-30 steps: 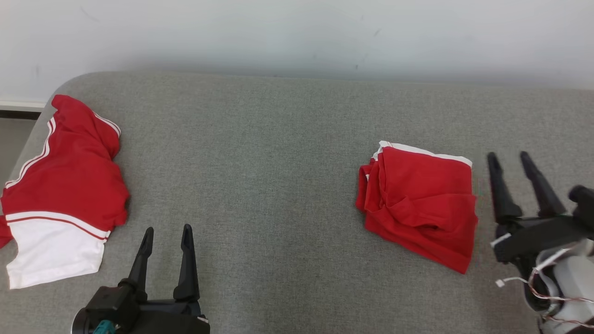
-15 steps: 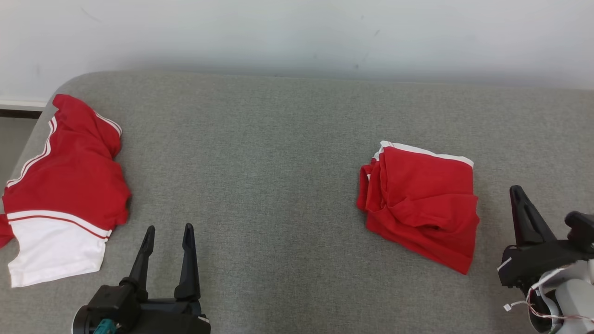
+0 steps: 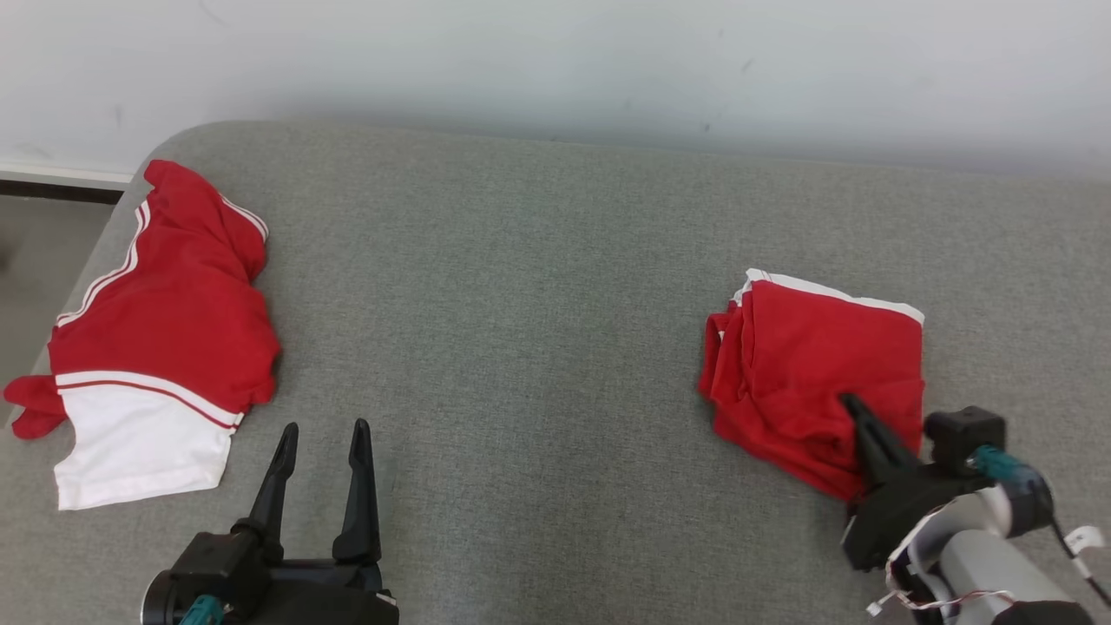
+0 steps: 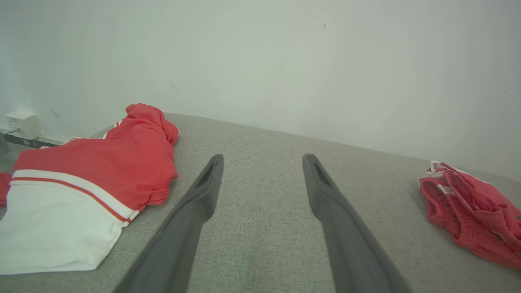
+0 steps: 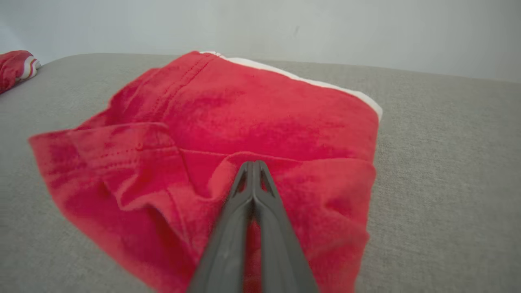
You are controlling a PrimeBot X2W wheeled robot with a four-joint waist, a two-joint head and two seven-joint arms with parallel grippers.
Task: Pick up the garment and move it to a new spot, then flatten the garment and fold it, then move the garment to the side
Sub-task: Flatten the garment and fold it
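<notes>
The jersey (image 3: 165, 321) lies bunched at the left end of the grey cushion (image 3: 538, 304), just left of the nearer, open-fingered left gripper (image 3: 325, 425). The right gripper (image 5: 253, 163), tips pressed together, hangs over the plain red garment (image 5: 264, 110).

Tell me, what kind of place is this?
Likely an indoor test room rather than a lived-in home: a grey upholstered surface against a bare white wall, with a red-and-white garment and a folded red garment laid out on it.
</notes>
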